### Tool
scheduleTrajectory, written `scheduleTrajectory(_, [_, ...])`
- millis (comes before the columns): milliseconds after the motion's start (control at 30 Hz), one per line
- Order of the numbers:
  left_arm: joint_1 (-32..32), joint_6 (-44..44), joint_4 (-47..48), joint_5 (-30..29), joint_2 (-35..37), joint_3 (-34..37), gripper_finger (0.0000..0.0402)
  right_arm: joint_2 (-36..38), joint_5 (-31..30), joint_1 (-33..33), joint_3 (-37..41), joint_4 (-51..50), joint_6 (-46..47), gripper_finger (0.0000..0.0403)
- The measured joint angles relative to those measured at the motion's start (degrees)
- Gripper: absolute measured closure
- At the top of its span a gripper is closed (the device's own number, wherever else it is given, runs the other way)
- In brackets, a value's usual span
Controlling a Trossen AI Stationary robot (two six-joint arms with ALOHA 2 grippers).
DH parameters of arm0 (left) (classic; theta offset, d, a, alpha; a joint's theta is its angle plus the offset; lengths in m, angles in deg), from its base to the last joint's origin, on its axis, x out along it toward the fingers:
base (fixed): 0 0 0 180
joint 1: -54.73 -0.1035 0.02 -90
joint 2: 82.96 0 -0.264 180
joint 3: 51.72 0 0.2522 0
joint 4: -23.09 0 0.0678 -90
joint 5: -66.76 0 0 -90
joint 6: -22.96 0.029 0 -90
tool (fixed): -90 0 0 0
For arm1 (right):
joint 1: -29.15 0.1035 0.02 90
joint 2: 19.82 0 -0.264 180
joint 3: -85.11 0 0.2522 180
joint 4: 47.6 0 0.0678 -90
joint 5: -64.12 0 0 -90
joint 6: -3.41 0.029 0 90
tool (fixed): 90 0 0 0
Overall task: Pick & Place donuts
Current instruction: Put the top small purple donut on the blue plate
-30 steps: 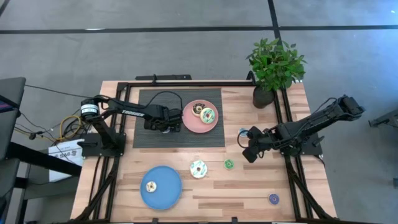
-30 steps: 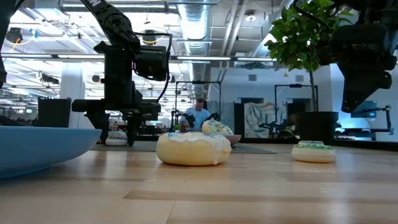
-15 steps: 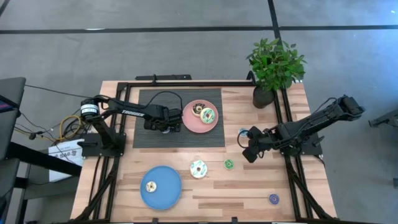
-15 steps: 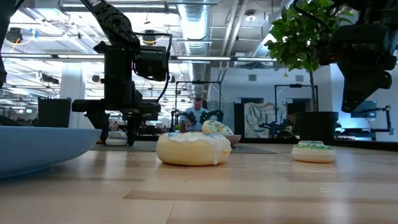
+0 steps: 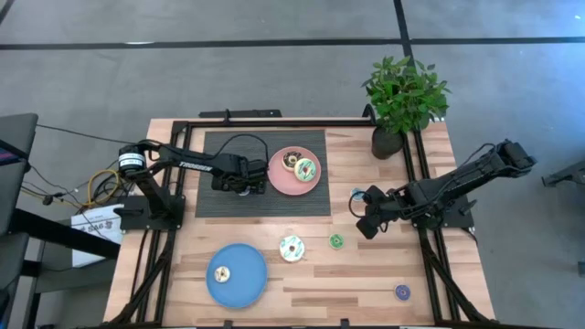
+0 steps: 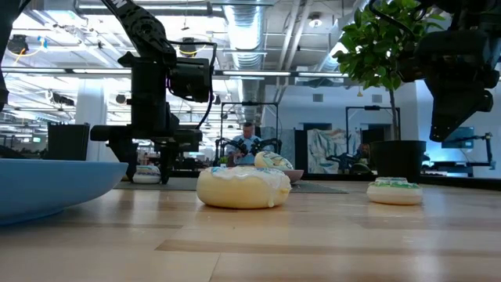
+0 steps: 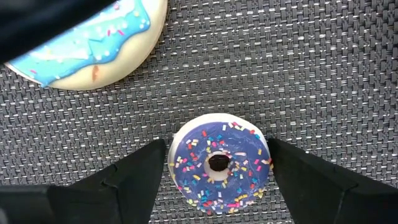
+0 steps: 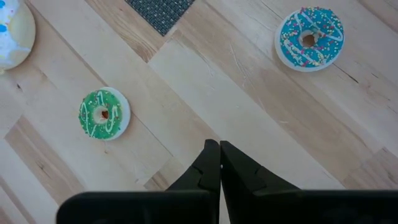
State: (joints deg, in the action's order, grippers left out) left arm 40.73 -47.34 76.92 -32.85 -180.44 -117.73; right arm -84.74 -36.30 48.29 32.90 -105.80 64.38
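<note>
Wooden table, dark woven mat, open workshop behind

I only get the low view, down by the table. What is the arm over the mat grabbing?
Observer: A purple donut with sprinkles. The left gripper has its jaws open, one on each side of it.
Operator: Is the other arm holding one too?
Observer: No. The right gripper is shut on nothing, over the table between a green donut and a teal donut.
Operator: How many are on the pink plate?
Observer: The pink plate has two donuts.
</note>
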Motion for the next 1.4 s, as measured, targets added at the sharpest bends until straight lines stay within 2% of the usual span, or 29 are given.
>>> scheduleTrajectory(400, [0.02,-0.02,-0.09,0.28,0.00,-0.02,0.0179,0.02,0.00,-0.02,0.01,0.00,-0.02,0.0401])
scheduleTrajectory(633, [-0.02,0.53,1.07,0.36,-0.24,-1.78,0.0184,0.01,0.00,0.00,0.01,0.02,-0.11,0.0401])
scheduleTrajectory(800, [1.13,0.59,5.40,0.09,-0.24,-4.84,0.0184,0.00,0.00,-0.02,0.01,0.01,-0.11,0.0401])
scheduleTrajectory(1000, [6.18,0.21,10.54,-1.73,1.42,-9.63,0.0184,0.01,0.00,0.00,0.01,0.19,-2.52,0.0401])
scheduleTrajectory(1133, [11.74,-1.27,11.23,-0.44,3.48,-10.30,0.0184,0.02,0.02,-0.02,0.00,0.40,-3.79,0.0401])
scheduleTrajectory(1400, [27.95,-20.26,17.40,1.91,6.23,-10.32,0.0184,0.00,1.49,0.00,-0.01,1.79,-8.70,0.0401])
